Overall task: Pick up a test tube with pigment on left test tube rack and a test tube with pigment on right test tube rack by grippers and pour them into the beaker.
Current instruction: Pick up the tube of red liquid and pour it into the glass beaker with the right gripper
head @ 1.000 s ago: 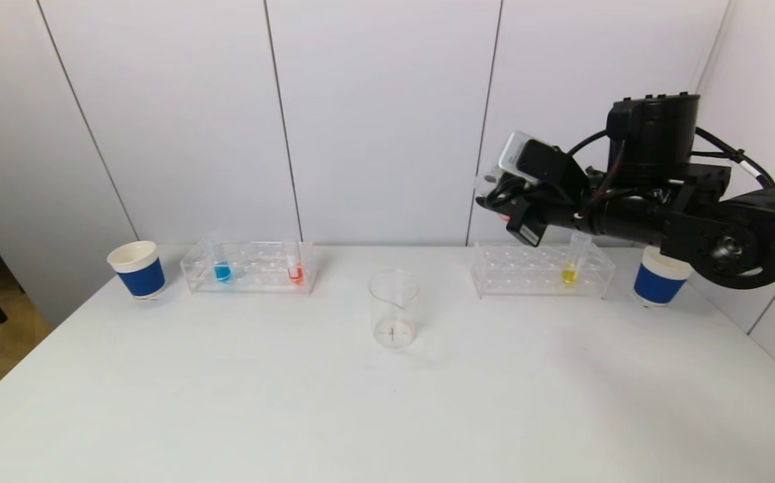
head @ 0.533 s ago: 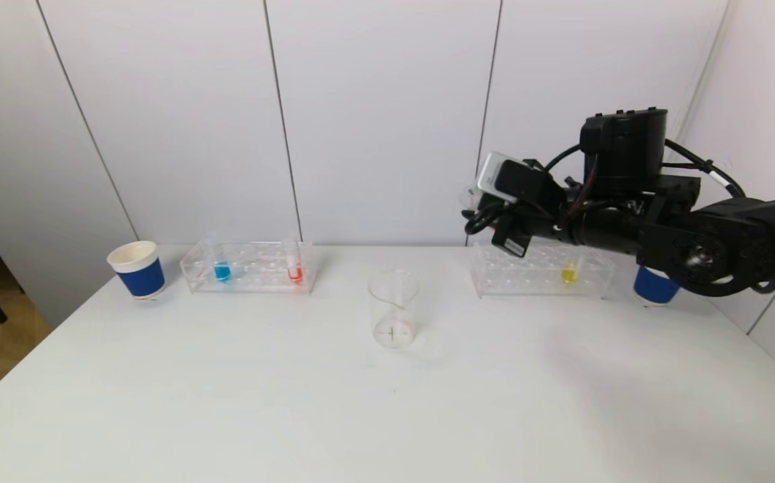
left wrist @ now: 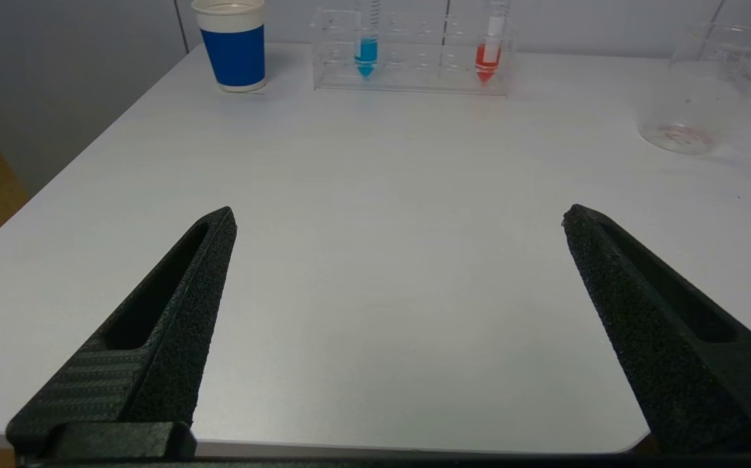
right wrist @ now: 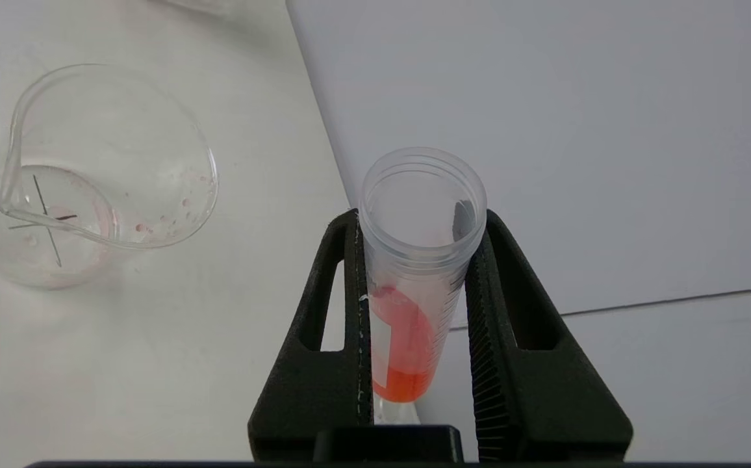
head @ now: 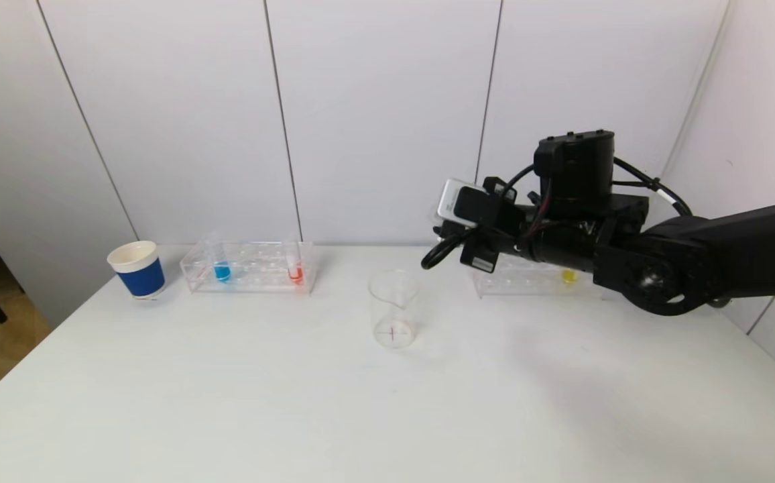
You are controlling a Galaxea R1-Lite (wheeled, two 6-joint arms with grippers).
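Observation:
My right gripper (right wrist: 421,218) is shut on a clear test tube (right wrist: 414,260) with orange-red pigment, which lies slanted along the tube's wall. In the head view the right arm (head: 562,235) reaches left, its gripper above and just right of the glass beaker (head: 393,308). The beaker (right wrist: 102,175) holds only faint pink traces. The left test tube rack (head: 250,267) carries a blue tube (head: 222,270) and a red tube (head: 295,272). The right rack (head: 495,283), partly hidden by the arm, keeps a yellow tube (head: 568,275). My left gripper (left wrist: 398,218) hangs open near the table's front edge.
A blue paper cup (head: 138,270) stands left of the left rack. The white wall runs close behind both racks. The white table (head: 293,402) spreads wide in front of the beaker.
The right arm has swung left and lower with the test tube, from above the right rack to beside the beaker. It now covers the blue cup at the right.

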